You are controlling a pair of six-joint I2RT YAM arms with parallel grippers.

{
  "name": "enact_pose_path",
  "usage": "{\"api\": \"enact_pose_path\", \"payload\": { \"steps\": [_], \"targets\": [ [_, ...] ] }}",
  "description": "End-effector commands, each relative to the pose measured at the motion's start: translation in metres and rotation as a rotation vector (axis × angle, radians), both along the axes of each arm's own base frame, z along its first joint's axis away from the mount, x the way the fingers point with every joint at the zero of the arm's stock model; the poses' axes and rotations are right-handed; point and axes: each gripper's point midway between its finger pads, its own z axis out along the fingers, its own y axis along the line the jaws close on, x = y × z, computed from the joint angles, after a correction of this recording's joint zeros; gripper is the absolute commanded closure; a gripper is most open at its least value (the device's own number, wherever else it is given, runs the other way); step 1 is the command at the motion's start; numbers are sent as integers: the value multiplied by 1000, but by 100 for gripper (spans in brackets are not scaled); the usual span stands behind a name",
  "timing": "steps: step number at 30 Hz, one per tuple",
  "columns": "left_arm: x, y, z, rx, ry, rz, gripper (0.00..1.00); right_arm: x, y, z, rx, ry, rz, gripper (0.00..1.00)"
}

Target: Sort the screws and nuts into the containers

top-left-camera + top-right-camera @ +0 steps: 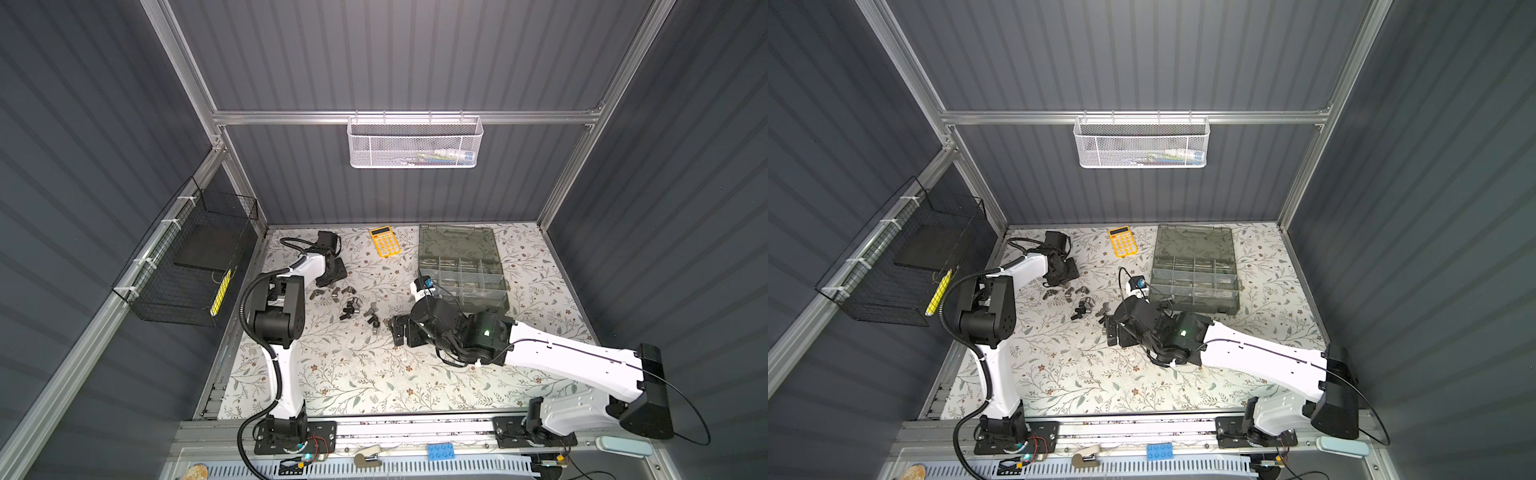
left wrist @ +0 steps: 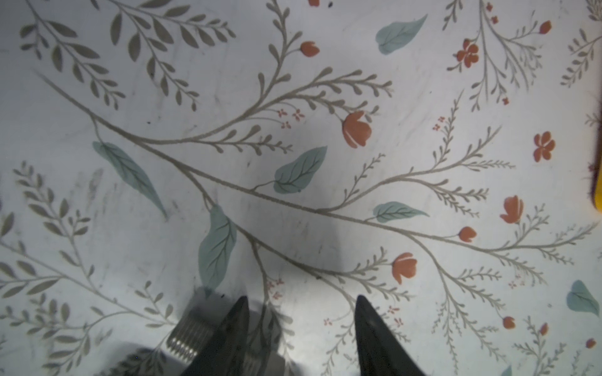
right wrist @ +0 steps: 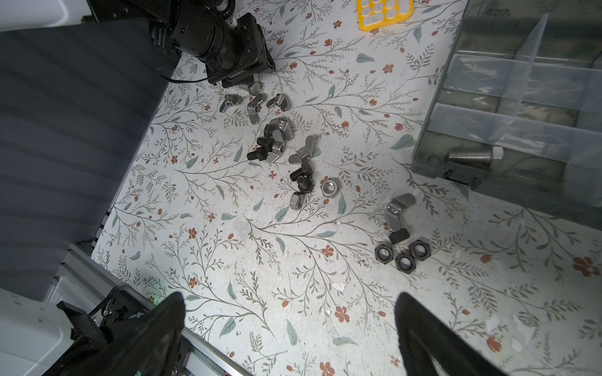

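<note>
- Floral-printed tabletop (image 1: 374,374) inside a grey-walled cell, seen in both top views. A yellow calculator (image 1: 385,241) lies apart from the left gripper, on its organizer-box side.
- left gripper (image 2: 299,299): close over the surface, jaws part-way apart with bare print showing between the tips, and nothing visibly clamped. A threaded silver screw (image 2: 187,337) lies just outside one fingertip, partly hidden by it.
- right gripper (image 3: 290,298): spread wide and empty, above the surface.
- Three black hex nuts (image 3: 404,257) sit clustered, the closest parts ahead of the right gripper.
- Between the two grippers lies a loose scatter of wing nuts (image 3: 257,104), black screws (image 3: 301,172) and one silver hex nut (image 3: 329,187).
- The smoky organizer box (image 3: 521,130), lid open, stands just beside the right gripper. One large silver screw (image 3: 469,156) lies in the corner compartment (image 3: 527,166) nearest that gripper.
</note>
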Motion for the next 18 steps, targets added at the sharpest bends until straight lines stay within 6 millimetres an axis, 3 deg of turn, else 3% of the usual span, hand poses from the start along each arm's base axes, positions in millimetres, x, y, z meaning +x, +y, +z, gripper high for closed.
{"api": "enact_pose_path", "payload": {
  "steps": [1,7,13,18],
  "targets": [
    [-15,7,-10,8,49,-1,48,1,5,-17,5,35,-18,1],
    [-21,16,2,13,38,-3,47,1,21,-28,13,74,-6,1],
    [-20,21,25,6,25,-5,39,-2,29,-35,37,99,0,1],
    [-24,34,18,14,129,-27,37,2,42,-41,62,99,-4,1]
  ]
}}
